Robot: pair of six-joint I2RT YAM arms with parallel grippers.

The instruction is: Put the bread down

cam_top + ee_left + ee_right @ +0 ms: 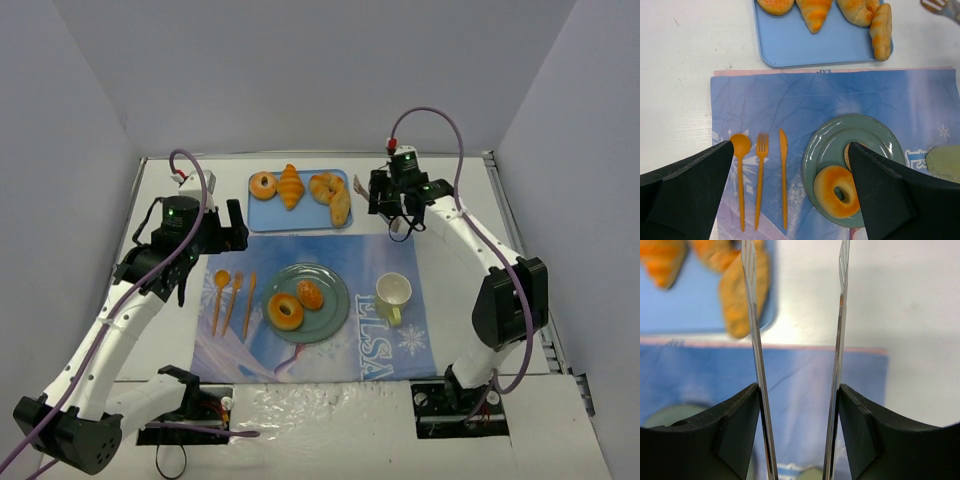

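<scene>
Several breads lie on a blue tray (262,216) at the back: a doughnut (263,185), a croissant (290,186) and long rolls (341,205). A bagel (285,311) and a small bun (310,295) lie on the green plate (332,318); the bagel (837,190) also shows in the left wrist view. My left gripper (215,250) is open and empty above the mat, left of the plate. My right gripper (400,212) is shut on metal tongs (754,340), whose arms stand apart and empty, right of the tray.
A blue printed mat (400,350) covers the table's middle. An orange spoon, fork and knife (232,295) lie left of the plate. A pale green cup (392,293) stands right of it. White walls enclose the table.
</scene>
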